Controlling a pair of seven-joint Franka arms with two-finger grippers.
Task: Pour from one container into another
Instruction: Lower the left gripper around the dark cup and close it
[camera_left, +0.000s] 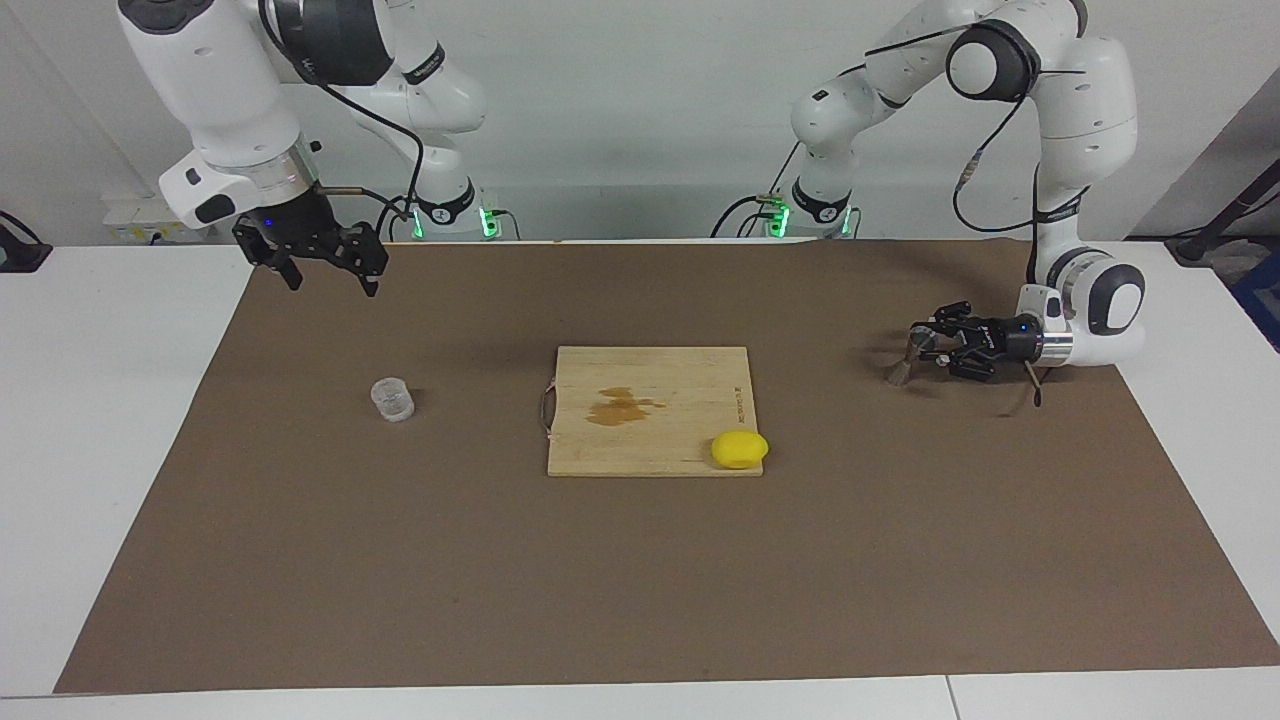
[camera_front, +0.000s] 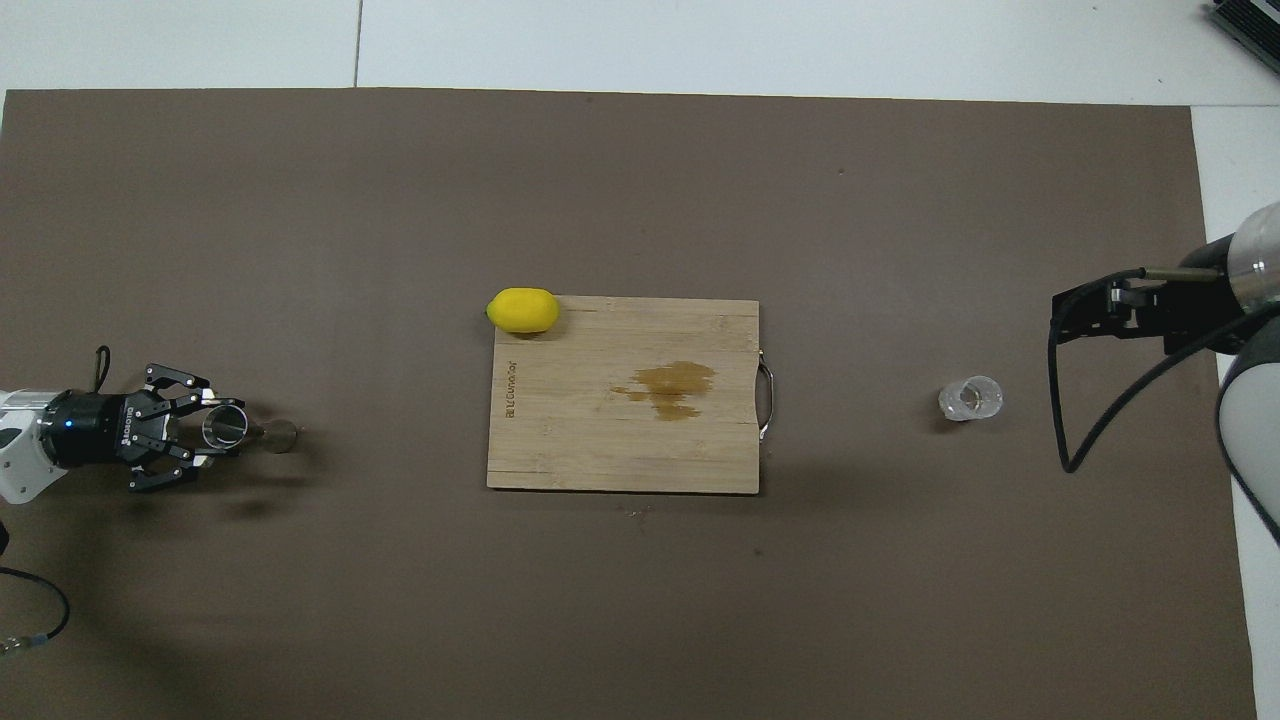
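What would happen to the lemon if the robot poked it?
The lemon would probably roll, since it is rounded and sits at the very corner of the cutting board, so it may drop off onto the brown mat. It looks smooth, so fingers might slip on it.

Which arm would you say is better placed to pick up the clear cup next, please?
Probably the right. The right gripper, open and empty, hangs over the mat at the clear cup's end of the table. The left gripper is shut on the metal jigger at the other end.
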